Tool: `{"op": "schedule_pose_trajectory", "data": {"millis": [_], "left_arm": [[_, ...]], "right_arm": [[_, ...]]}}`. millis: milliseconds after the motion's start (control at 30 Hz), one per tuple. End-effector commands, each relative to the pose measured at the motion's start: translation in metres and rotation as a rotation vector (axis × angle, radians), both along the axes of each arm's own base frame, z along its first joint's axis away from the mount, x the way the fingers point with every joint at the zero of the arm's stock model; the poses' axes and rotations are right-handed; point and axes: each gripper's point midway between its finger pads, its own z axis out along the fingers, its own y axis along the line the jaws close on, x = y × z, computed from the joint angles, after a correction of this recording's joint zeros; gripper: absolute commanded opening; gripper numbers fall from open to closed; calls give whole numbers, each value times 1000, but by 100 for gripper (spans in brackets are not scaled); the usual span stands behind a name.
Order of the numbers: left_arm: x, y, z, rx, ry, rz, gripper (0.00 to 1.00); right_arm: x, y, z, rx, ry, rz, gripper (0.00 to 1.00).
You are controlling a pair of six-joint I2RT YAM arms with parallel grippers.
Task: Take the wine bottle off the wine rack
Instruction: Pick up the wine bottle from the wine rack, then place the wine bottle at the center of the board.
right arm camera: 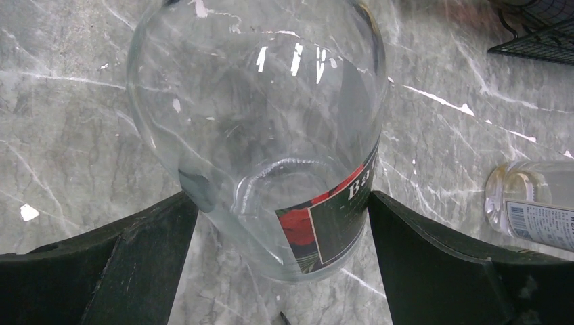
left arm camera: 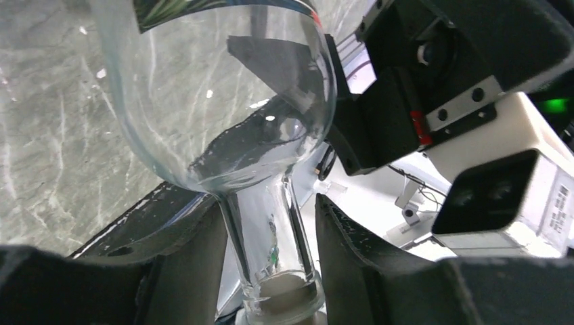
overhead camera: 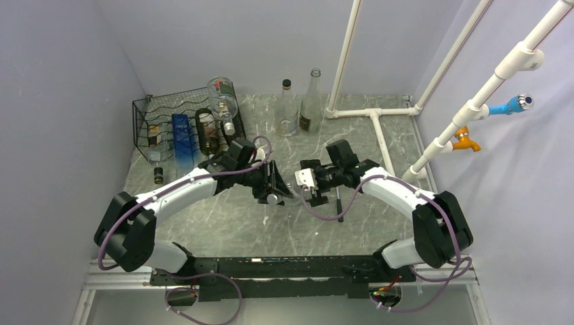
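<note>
The wine bottle (overhead camera: pixel 285 185) is clear glass with a red and green label. It hangs over the middle of the table between my two grippers, away from the black wire wine rack (overhead camera: pixel 145 122) at the back left. My left gripper (left arm camera: pixel 271 264) is opening around the bottle's neck (left arm camera: pixel 271 230), and its place in the top view (overhead camera: pixel 275 192) is just left of the bottle. My right gripper (right arm camera: pixel 283 230) has a finger against each side of the bottle's body (right arm camera: pixel 271 122), near the label (right arm camera: pixel 338 223). In the top view this gripper (overhead camera: pixel 302 181) is right of the bottle.
The rack holds a blue bottle (overhead camera: pixel 181 139), a dark bottle (overhead camera: pixel 206 132) and a clear bottle on top (overhead camera: pixel 222 98). Two bottles (overhead camera: pixel 300 108) stand at the back centre. White pipes (overhead camera: pixel 379 125) cross the right side. A dark rod (overhead camera: pixel 338 205) lies by the right gripper.
</note>
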Motion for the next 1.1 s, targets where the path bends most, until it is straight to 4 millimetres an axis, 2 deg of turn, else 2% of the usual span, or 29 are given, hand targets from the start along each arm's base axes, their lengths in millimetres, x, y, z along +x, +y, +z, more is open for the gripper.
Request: {"op": "schedule_pose_trajectory", "data": {"millis": [0,433,1067], "left_arm": [[5,-22,66,-218,-163,-104,53],[-2,-22,67,-249,-161,-152,71],[2,-26,71,-309,-214,-193,77]], "right_arm": [[-18,4,-12,6,85,42,95],[-24,1,-11,37,162,51,95],[-28,-6,-10,57,283,55,96]]}}
